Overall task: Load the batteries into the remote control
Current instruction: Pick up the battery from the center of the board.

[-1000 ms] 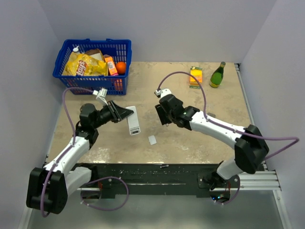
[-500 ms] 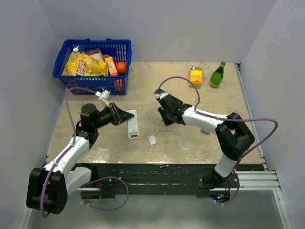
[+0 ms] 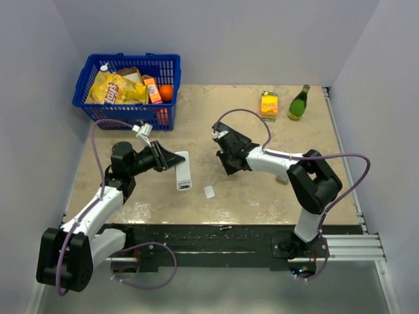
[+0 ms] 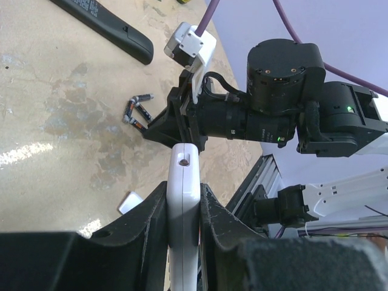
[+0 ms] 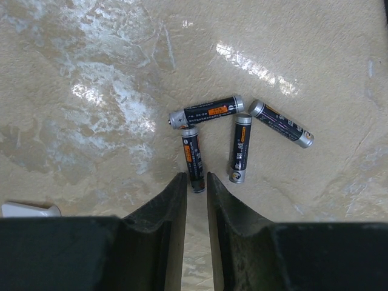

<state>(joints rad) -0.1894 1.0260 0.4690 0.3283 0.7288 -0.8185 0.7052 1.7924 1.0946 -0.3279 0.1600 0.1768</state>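
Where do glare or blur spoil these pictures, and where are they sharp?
Right wrist view: the four dark grey cylindrical batteries are sharp, with glare patches on the beige table beside them. Left wrist view: the white plastic remote control is clear, the dark foreground at the bottom blurred. Top external view: even light, soft shadows.

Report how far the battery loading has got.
Done: the left gripper clamps the white remote; a small white piece, probably its cover, lies loose. In hand: the right gripper, jaws narrowly apart, straddles one end of a battery. Left: all four batteries lie on the table, none visibly loaded.
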